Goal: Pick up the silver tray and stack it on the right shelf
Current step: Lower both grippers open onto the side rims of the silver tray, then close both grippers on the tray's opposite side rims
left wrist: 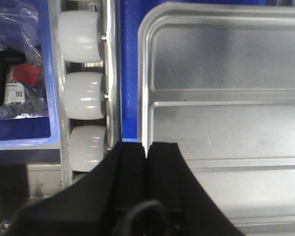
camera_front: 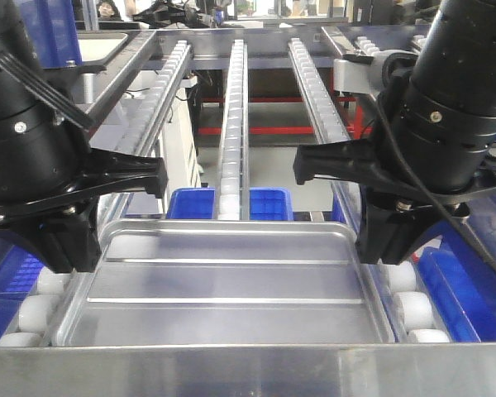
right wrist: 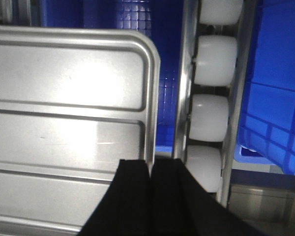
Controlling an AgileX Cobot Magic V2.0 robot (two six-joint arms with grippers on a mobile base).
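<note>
Silver tray (camera_front: 223,285) between roller rails of the right shelf (camera_front: 231,124).
Its left rim is pinched by the left gripper (left wrist: 146,147), its right rim by the right gripper (right wrist: 150,166).

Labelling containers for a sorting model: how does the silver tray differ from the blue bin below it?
The silver tray is shiny steel; the blue bin is plastic. The tray's flat bottom has two long ridges; the bin's floor shows a grid. The left gripper and right gripper clamp the tray's side rims; the bin sits lower, untouched. Both look rectangular and open-topped.
</note>
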